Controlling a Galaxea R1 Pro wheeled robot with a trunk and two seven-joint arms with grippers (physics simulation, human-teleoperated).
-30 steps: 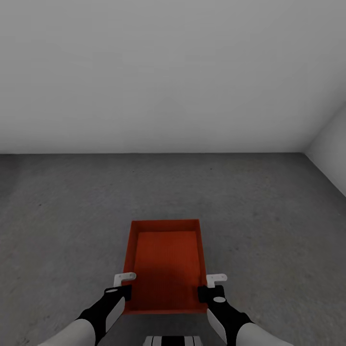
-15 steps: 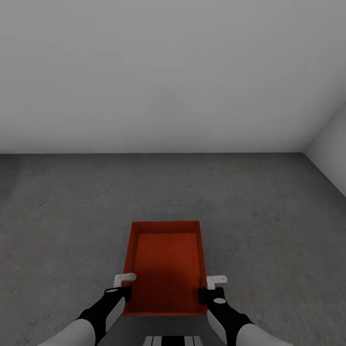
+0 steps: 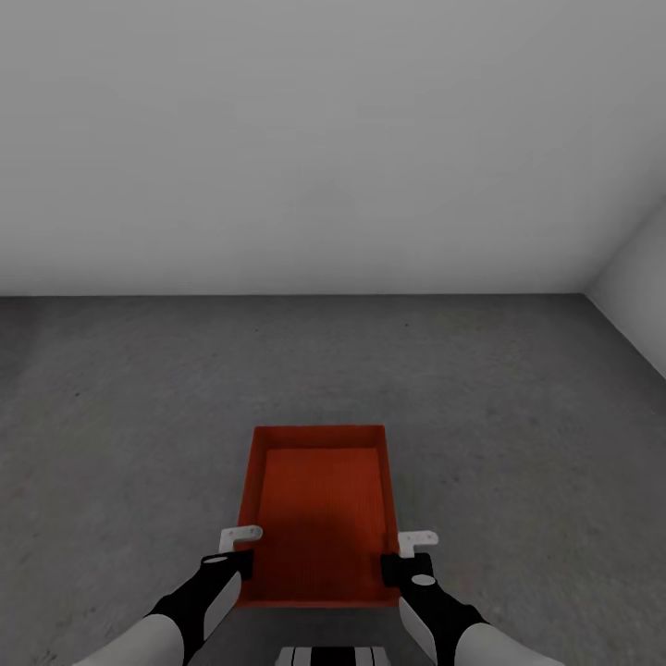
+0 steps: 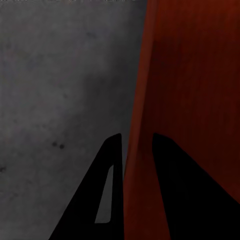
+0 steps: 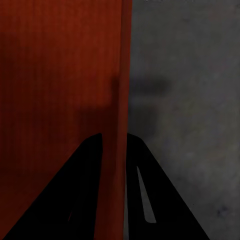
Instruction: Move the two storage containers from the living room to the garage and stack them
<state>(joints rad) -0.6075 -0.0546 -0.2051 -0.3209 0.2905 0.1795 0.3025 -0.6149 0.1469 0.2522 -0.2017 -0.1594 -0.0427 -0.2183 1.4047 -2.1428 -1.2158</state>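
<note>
My left gripper [image 3: 242, 548] and right gripper [image 3: 409, 550] each pinch a long wall of one red-orange open-topped plastic box [image 3: 319, 513] over the dark grey concrete floor [image 3: 139, 407] — I judge the second box remains to be stacked.

A plain red-orange storage container [image 3: 319, 513], open-topped and rectangular, is sitting level over the dark grey concrete floor [image 3: 518, 416] of the garage, its long walls running away toward the white wall.
</note>
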